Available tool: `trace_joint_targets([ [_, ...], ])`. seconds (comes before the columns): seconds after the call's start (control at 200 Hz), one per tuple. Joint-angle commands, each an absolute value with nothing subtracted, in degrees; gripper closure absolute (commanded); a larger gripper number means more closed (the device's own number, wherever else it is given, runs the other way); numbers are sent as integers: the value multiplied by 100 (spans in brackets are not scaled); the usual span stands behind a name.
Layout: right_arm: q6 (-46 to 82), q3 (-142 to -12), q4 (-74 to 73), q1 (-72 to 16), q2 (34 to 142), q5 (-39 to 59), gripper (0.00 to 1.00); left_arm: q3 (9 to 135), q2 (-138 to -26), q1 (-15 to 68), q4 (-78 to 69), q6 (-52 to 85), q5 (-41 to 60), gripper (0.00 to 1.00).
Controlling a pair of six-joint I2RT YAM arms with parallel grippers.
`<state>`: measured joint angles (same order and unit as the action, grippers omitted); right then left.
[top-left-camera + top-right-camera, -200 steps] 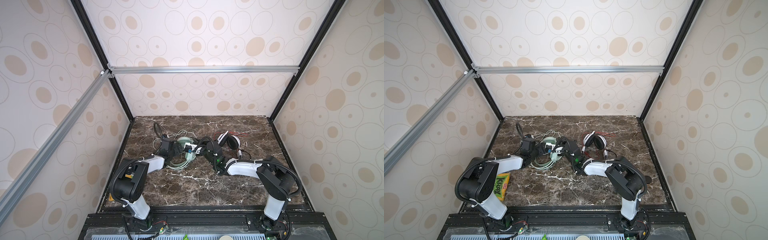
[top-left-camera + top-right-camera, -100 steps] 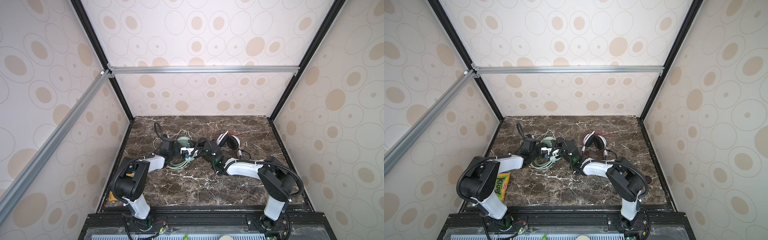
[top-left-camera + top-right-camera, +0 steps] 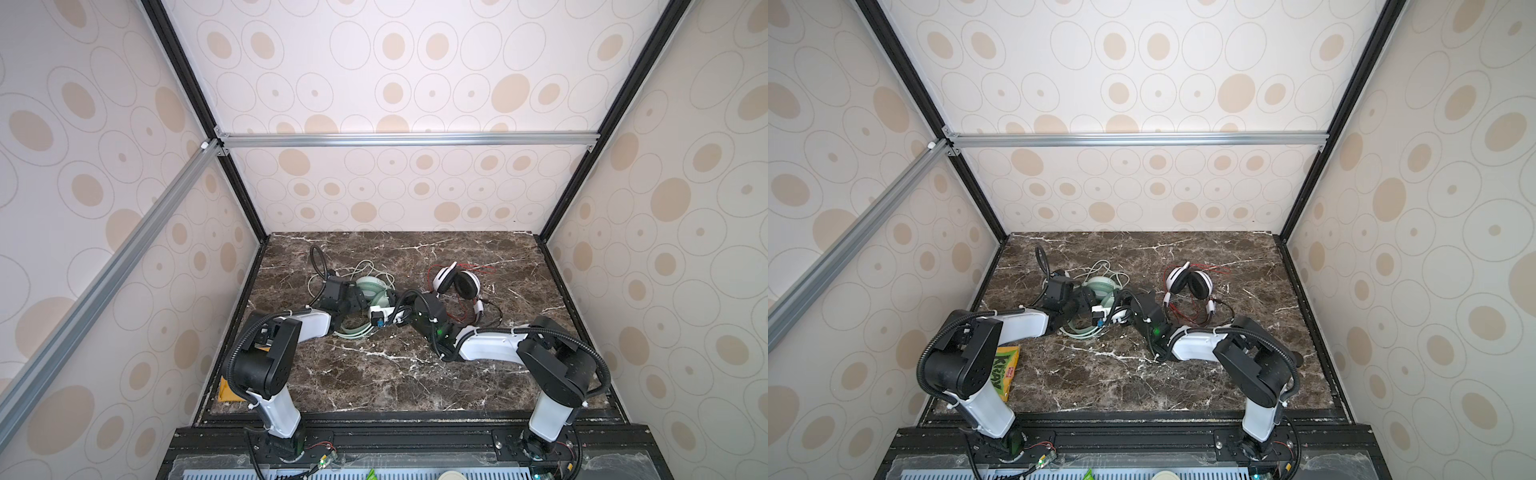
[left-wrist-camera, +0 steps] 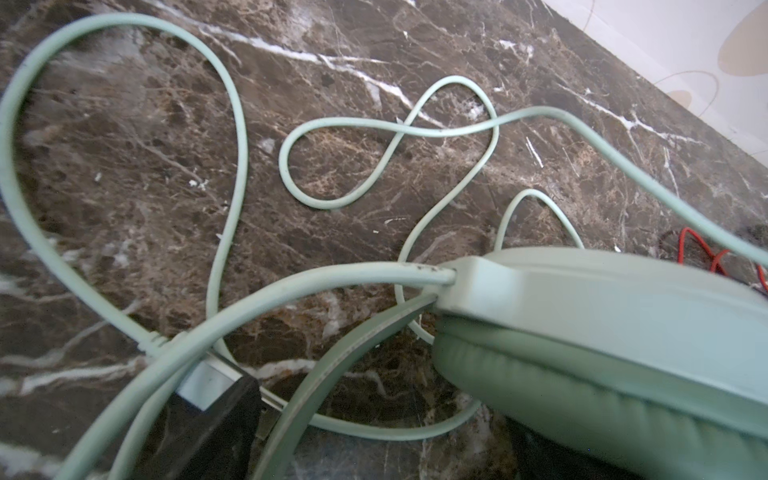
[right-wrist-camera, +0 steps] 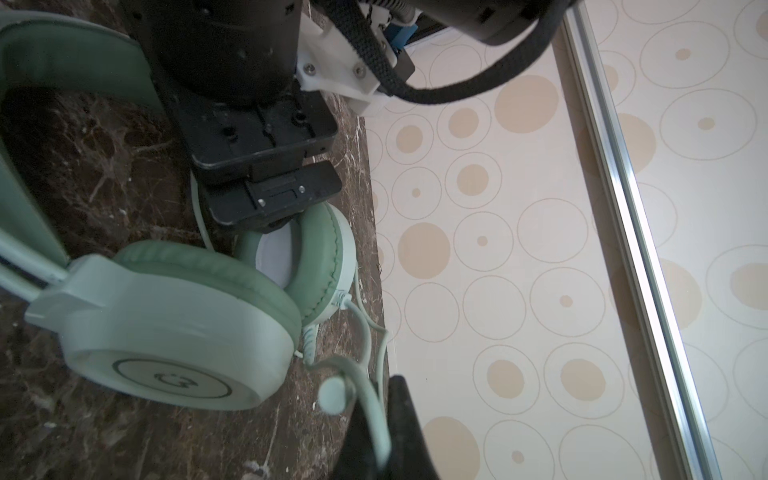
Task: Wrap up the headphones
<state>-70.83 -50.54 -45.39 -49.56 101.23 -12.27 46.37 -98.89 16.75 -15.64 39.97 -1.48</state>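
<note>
Cord work on the mint green headphones (image 3: pixel 371 286) is the step in hand, I judge.

In both top views they lie left of centre on the marble table (image 3: pixel 374 374). My left gripper (image 3: pixel 353 300) and right gripper (image 3: pixel 376 322) meet over them. The white-and-black headphones (image 3: pixel 455 283) sit apart to their right, the thin red cord (image 3: pixel 457 318) loose around them.

Left wrist view: the pale green cord (image 4: pixel 242 158) sprawls in open loops on the marble, unwrapped. The left jaws stand wide, one finger (image 4: pixel 208 415) beside the headband (image 4: pixel 332 374), and I can make out nothing pinched.

Right wrist view: my right jaws are together, clamped on the pale green cord near its free end.

Next I would carry that end around the headband while the left steadies the set, keeping tension gentle so the loops do not snag.
</note>
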Motion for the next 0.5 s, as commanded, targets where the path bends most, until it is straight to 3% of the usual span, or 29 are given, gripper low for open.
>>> trace_joint_targets([
  [0.0, -7299, -5114, -4655, -5079, 9973, -1292, 99, 4893, -9995, 1647, -1652, 4058, -167, 8],
  [0.275, -9096, -5795, -5564, -5385, 10792, -1727, 100, 5023, -10148, 1649, -1650, 4094, -112, 8],
  [0.495, -10546, -5520, -7658, -5572, 11415, -2167, 100, 5122, -10213, 1645, -1468, 4050, -133, 8],
])
